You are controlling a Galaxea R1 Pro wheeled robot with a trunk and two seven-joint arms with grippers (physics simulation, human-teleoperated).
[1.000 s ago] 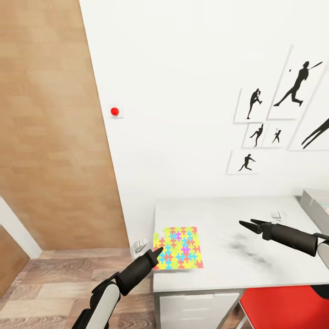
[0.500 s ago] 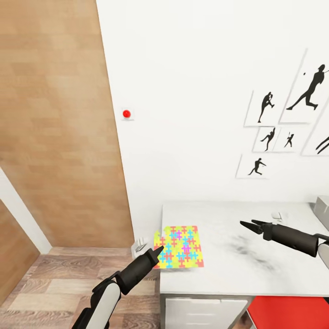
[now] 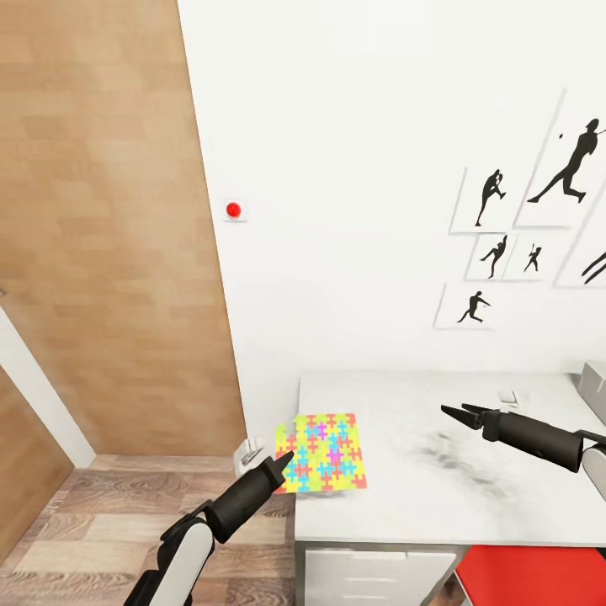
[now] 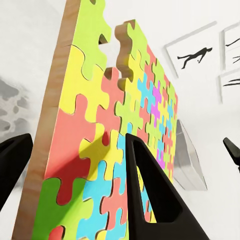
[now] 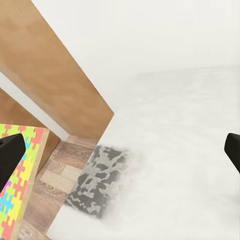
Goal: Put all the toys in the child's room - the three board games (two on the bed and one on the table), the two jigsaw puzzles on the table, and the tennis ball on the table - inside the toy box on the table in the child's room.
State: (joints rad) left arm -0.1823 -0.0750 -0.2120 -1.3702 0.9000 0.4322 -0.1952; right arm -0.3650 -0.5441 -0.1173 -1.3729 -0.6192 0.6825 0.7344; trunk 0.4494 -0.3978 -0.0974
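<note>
A colourful jigsaw puzzle (image 3: 322, 451) is held up above the left end of the pale table (image 3: 421, 505), jutting past the table's left edge. My left gripper (image 3: 283, 460) is shut on its near left corner. In the left wrist view one finger lies across the puzzle (image 4: 125, 125) face and the other sits behind its wooden edge. My right gripper (image 3: 452, 410) hovers open over the middle of the table, with nothing between its fingers (image 5: 10, 155). A corner of the grey toy box (image 3: 594, 379) shows at the far right, and the toy box (image 4: 189, 161) appears beyond the puzzle.
A wooden wardrobe door (image 3: 101, 219) stands left of the table. On the white wall are a red button (image 3: 233, 209) and baseball silhouette pictures (image 3: 522, 219). White drawers (image 3: 370, 576) and a red seat (image 3: 530, 576) sit under the table front. Wood floor lies to the left.
The view first swung left. Since then my left gripper has drawn the puzzle leftward, so it now overhangs the table's edge. The right arm has stayed put.
</note>
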